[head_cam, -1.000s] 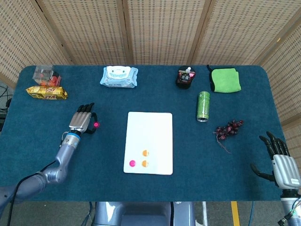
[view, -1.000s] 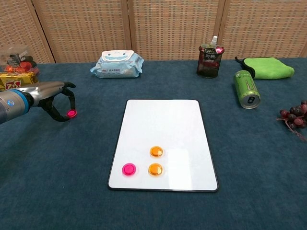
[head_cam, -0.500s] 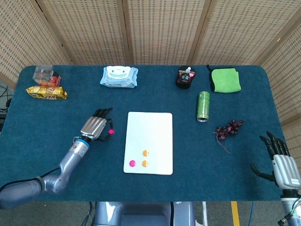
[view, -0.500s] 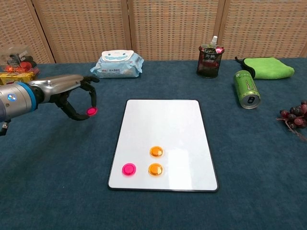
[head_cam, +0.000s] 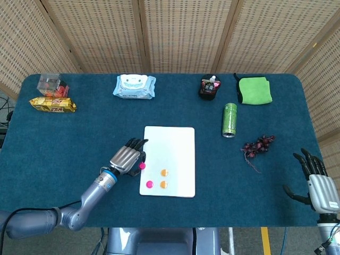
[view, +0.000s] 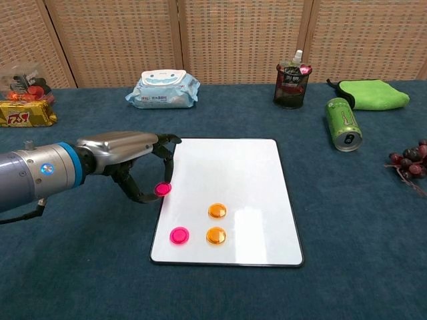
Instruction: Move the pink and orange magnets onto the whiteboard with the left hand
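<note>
The left hand (view: 137, 163) pinches a pink magnet (view: 163, 189) between thumb and fingertips, holding it right at the left edge of the whiteboard (view: 247, 167), about midway along that edge; whether the magnet touches the board cannot be told. In the head view the same hand (head_cam: 128, 156) sits just beside the board's left side with the magnet (head_cam: 142, 166) under its fingers. Three magnets lie on the lower part of the whiteboard: a second pink magnet (view: 179, 235) near the bottom left corner, an orange magnet (view: 216, 235) just to its right, and another orange magnet (view: 217, 211) just above that one. The right hand (head_cam: 314, 183) rests far off at the right edge of the tabletop (head_cam: 64, 138), fingers spread and holding nothing. A pack of wipes (view: 162, 89), a green can (view: 342, 124) lying on its side, a green cloth (view: 370, 93) and a bunch of grapes (view: 408, 161) lie well apart from the board.
</note>
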Controlling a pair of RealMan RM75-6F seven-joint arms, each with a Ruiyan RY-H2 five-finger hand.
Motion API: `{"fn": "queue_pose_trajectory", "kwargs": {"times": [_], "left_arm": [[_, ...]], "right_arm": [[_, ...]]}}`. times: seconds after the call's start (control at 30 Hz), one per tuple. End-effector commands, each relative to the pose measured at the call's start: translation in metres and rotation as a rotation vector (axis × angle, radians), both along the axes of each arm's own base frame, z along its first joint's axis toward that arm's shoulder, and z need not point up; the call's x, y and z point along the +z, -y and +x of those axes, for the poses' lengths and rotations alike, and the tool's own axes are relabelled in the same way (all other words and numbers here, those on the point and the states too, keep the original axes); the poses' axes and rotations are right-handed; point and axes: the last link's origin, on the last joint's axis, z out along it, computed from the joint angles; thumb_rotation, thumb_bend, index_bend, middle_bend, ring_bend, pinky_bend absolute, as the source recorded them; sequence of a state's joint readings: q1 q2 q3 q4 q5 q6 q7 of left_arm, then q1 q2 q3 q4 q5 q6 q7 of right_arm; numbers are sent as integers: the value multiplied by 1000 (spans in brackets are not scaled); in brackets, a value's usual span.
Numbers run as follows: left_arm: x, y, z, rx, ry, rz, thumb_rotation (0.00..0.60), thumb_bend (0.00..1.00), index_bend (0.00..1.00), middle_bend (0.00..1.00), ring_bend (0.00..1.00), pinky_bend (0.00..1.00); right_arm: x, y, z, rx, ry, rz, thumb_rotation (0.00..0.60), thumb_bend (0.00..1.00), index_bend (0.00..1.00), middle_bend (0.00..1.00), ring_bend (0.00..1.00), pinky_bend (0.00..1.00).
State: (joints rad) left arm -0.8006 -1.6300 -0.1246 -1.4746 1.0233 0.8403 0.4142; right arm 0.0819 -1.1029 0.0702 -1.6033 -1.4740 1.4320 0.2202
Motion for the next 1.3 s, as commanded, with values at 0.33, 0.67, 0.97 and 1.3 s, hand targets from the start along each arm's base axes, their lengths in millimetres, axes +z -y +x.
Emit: {"fn": "queue_pose_trajectory", "kwargs": {"times": [0.33,0.67,0.97,1.3], "left_arm": [[-19,8,7,-10,-4,-30,600,337,539,0,0,0],[-20,7,7,-9,-9,-21,600,335,539,0,0,0],[-25,5,8,2,-11,-23,600,332,539,0,0,0],[-30,6,12,4,3,-31,600,315,347,0,0,0]], "right_arm": [[0,0,0,0,1,-1,600,311,99,0,0,0],[0,0,0,1,2,0,600,311,99,0,0,0],[0,0,0,0,3,1,600,311,99,0,0,0],[1,0,0,1,4,-1,600,311,100,0,0,0]]}}
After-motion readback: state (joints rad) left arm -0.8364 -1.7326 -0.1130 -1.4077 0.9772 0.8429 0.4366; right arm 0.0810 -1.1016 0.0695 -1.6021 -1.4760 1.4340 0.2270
